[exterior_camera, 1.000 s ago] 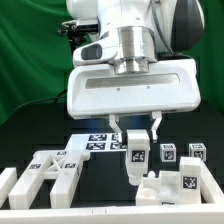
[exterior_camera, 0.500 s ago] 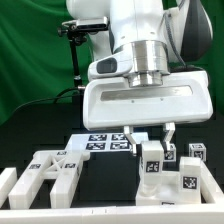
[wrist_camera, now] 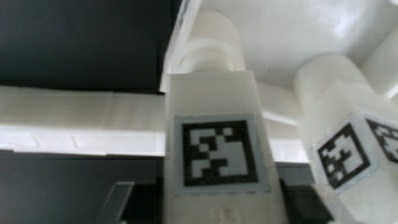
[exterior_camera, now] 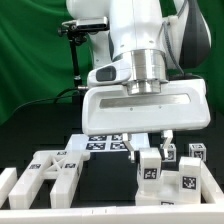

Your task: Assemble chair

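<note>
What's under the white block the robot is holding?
A bigger white chair part lies under the held block. The block covers the spot where they would meet.

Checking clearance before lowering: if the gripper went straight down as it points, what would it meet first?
The gripper holds an upright tagged block; going down, that block would probably meet the white chair part beneath it first, though depth is unclear.

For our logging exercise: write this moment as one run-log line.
gripper: shut on tagged block | tagged block: upright, beside second tagged post | loose tagged cubes: exterior view's right
</note>
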You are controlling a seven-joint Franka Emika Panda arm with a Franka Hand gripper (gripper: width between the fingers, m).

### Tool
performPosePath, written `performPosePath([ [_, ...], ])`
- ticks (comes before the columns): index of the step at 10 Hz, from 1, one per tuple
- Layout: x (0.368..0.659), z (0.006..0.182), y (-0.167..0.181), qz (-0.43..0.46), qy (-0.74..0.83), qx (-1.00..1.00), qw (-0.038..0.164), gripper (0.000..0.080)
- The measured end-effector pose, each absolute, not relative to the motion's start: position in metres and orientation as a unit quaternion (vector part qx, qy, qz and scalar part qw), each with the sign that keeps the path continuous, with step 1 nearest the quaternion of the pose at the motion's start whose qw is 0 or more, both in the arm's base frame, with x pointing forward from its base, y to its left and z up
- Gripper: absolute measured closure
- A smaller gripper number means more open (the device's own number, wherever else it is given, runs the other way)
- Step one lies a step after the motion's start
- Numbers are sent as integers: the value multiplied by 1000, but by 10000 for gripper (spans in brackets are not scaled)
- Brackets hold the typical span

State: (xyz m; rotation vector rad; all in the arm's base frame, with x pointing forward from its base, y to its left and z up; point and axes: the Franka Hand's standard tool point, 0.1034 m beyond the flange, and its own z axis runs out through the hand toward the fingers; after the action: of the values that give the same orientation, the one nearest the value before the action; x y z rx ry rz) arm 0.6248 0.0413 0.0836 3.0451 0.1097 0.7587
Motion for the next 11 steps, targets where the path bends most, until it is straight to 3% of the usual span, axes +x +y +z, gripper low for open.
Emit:
performPosePath([
  [5,626,84,40,248,34,968,3,502],
  [6,626,84,40,248,34,968,3,318],
  [7,626,83,40,248,34,968,3,185],
  [11,626,83,40,248,34,968,3,152],
])
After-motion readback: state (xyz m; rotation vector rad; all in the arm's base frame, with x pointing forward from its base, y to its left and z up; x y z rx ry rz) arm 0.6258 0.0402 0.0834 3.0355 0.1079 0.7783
